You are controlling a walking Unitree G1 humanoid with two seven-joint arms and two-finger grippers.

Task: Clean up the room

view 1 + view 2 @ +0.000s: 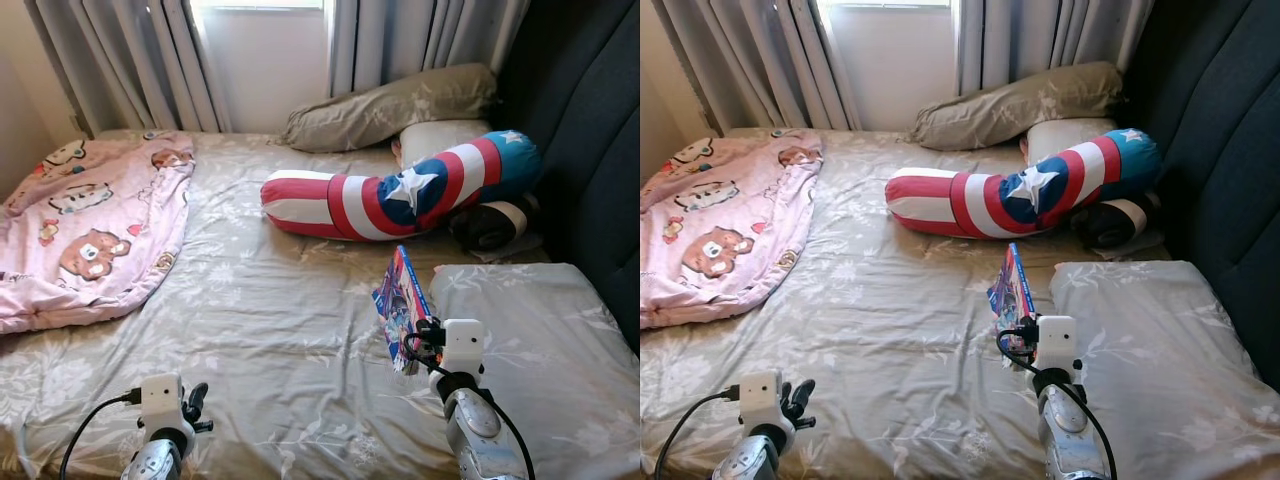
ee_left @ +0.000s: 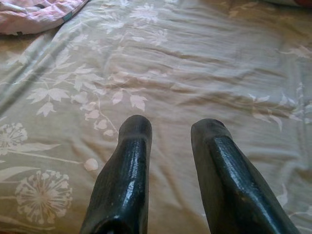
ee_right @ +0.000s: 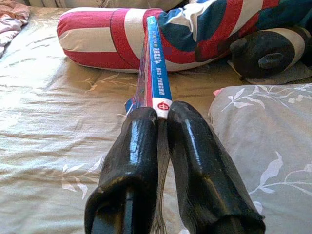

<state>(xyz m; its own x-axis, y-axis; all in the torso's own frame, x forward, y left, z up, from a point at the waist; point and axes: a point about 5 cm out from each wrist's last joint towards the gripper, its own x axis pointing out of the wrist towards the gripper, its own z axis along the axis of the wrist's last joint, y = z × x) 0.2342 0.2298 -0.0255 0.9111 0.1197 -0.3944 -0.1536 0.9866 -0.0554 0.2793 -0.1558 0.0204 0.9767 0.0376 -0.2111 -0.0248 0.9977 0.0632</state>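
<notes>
While the left gripper (image 2: 168, 134) hovers with fingers apart over bare floral bedsheet (image 1: 260, 330), the right gripper (image 3: 163, 114) is clamped on the thin, glossy blue-and-red book (image 1: 402, 300) — held on edge above the bed, its long axis running straight out from the fingers toward the red-white-blue striped bolster (image 1: 400, 195), just left of the grey floral pillow (image 1: 540, 340)

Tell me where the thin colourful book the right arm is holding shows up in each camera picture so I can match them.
Left eye view: the book stands on edge right of centre, above the right tool.
Right eye view: just right of centre, low.
Left wrist view: not in it; the left tool hangs open over bedsheet.
Right wrist view: centre, its spine pinched between the fingers.
Shared landmark: the striped star bolster, behind the book.
</notes>
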